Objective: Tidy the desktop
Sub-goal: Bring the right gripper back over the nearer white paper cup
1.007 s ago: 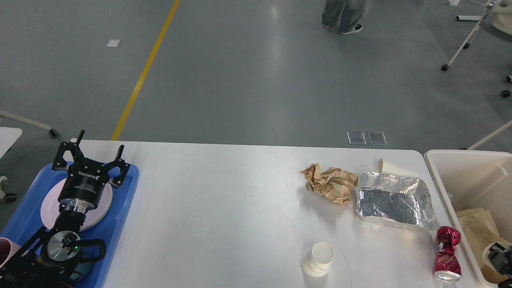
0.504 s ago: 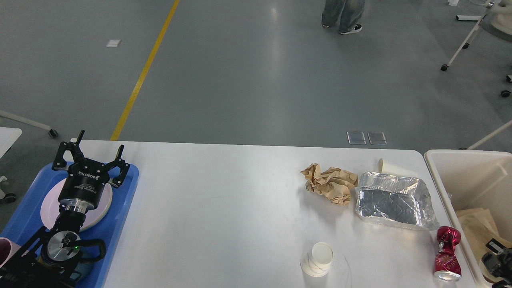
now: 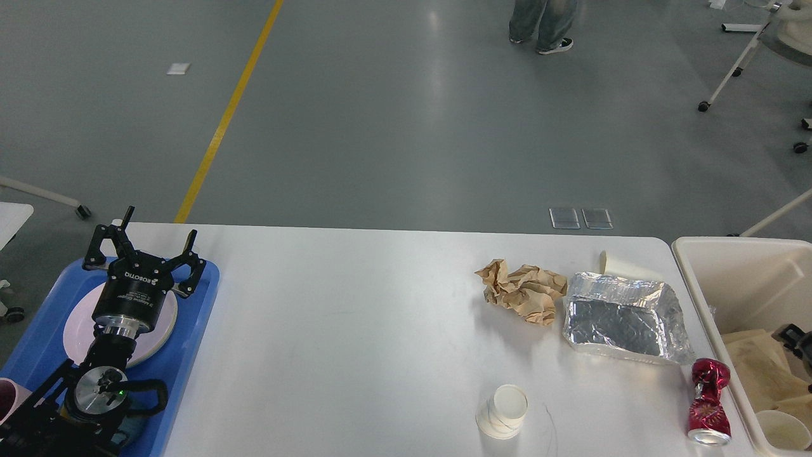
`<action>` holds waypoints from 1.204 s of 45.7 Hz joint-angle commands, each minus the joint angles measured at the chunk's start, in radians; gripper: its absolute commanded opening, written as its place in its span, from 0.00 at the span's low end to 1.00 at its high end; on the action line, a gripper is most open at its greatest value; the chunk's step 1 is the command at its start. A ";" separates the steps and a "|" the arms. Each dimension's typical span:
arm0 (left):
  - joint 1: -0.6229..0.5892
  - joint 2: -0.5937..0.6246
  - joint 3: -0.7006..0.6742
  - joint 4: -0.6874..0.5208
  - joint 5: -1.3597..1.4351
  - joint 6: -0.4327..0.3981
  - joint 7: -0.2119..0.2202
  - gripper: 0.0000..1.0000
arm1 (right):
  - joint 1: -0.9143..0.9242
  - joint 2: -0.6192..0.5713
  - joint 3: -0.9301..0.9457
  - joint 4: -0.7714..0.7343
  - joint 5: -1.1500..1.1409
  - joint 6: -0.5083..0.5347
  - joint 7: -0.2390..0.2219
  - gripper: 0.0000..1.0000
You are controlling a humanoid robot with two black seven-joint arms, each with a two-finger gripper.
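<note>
The white desktop (image 3: 355,330) holds crumpled brown paper (image 3: 523,292), a crinkled foil tray (image 3: 625,317), a paper cup on its side (image 3: 618,263) behind the foil, a crushed red can (image 3: 709,400) and a white paper cup (image 3: 503,412) near the front edge. My left gripper (image 3: 155,238) stands open and empty above the pink plate (image 3: 162,327) on the blue tray (image 3: 190,343). Only a small dark part of my right gripper (image 3: 798,336) shows at the right edge, over the beige bin (image 3: 736,279). A paper cup (image 3: 777,430) lies in the bin on brown paper.
A pink cup (image 3: 7,393) sits at the tray's near left corner. Beyond the table is grey floor with a yellow line (image 3: 222,127), a standing person's legs (image 3: 542,25) and wheeled stands (image 3: 729,70) at the far right.
My right gripper has risen from the bin's near corner toward its middle. The paper cup that was at the gripper now lies loose in the bin. The left arm has not moved.
</note>
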 commanded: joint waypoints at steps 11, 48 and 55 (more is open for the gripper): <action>0.000 0.000 0.000 0.000 0.000 0.000 0.000 0.96 | 0.553 -0.043 -0.009 0.409 -0.286 0.380 -0.051 1.00; 0.000 0.000 0.000 -0.001 0.000 0.001 0.000 0.96 | 1.406 -0.067 -0.176 1.316 -0.137 0.566 -0.231 1.00; 0.000 0.000 0.000 0.000 0.000 0.000 0.000 0.96 | 1.495 0.039 -0.199 1.384 -0.080 0.563 -0.232 0.99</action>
